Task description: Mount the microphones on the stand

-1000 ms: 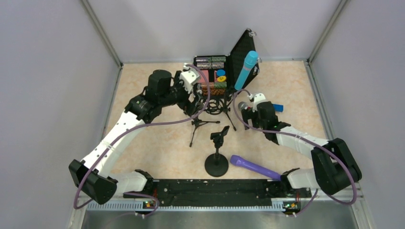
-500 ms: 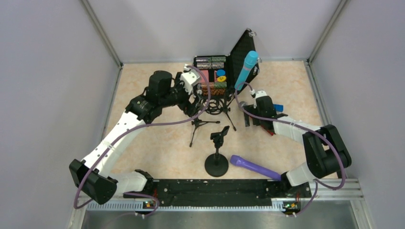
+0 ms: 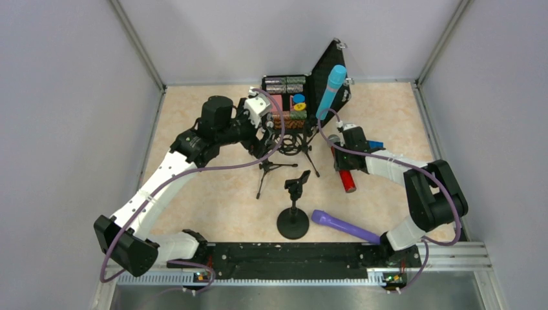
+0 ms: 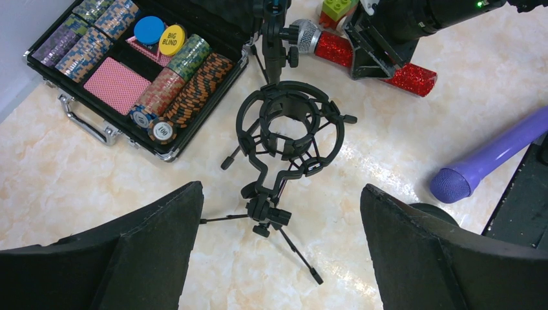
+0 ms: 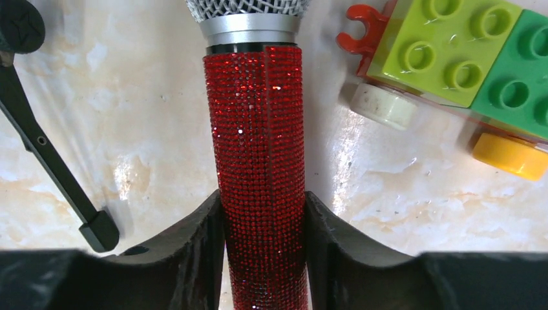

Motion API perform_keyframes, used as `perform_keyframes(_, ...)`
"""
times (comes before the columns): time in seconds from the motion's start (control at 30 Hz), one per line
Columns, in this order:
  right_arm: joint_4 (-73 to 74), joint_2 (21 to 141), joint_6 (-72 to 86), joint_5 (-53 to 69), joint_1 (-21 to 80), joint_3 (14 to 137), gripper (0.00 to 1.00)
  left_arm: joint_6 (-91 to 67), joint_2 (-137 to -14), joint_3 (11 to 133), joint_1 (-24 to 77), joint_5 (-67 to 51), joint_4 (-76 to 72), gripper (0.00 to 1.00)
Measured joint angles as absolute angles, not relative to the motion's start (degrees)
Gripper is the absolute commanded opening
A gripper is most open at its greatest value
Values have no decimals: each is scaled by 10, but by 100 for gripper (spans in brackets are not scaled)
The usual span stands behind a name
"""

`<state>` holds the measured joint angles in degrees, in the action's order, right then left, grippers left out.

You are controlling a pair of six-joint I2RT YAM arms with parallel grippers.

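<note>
Red glitter microphone [image 5: 262,161] lies flat on tabletop [image 5: 148,97]; right gripper [image 5: 262,242] pinches its handle, likely for lifting. Left gripper [image 4: 284,239] spread wide over shock-mount stand [image 4: 287,132], probably to steady it.

Under my left gripper [image 4: 279,194] I see a beige marbled tabletop [image 3: 213,194], glossy with patches of soft glare. Plain pale grey walls [image 3: 64,97] stand ahead of it and to both sides, joined by aluminium corner posts [image 3: 137,45].
</note>
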<state>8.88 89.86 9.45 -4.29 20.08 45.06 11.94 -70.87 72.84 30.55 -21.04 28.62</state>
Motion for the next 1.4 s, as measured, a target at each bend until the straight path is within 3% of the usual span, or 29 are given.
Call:
perform_keyframes(0.27, 100, 898, 140, -38, 201, 455, 25, 119, -708, 728, 305, -212, 286, 95)
perform_keyframes(0.43, 123, 878, 163, -33, 201, 443, 28, 119, -709, 724, 305, -212, 284, 95)
perform_keyframes(0.53, 137, 858, 168, -27, 201, 427, 43, 119, -709, 723, 305, -213, 283, 95)
perform_keyframes(0.67, 151, 848, 168, -22, 201, 423, 71, 119, -708, 721, 305, -215, 282, 95)
perform_keyframes(0.73, 152, 846, 162, -23, 201, 423, 79, 119, -708, 721, 305, -216, 282, 95)
perform_keyframes(0.9, 160, 850, 153, -41, 201, 432, 80, 119, -708, 718, 305, -216, 281, 95)
perform_keyframes(1.1, 157, 891, 149, -55, 201, 465, 67, 119, -708, 717, 305, -216, 281, 95)
perform_keyframes(1.13, 156, 894, 148, -57, 201, 469, 62, 119, -708, 717, 305, -216, 281, 95)
perform_keyframes(1.27, 147, 903, 142, -62, 201, 474, 22, 119, -708, 716, 305, -216, 281, 95)
perform_keyframes(1.37, 145, 903, 145, -61, 200, 473, 2, 119, -708, 715, 305, -216, 281, 95)
perform_keyframes(1.4, 145, 903, 145, -60, 200, 473, 0, 119, -708, 715, 305, -216, 281, 95)
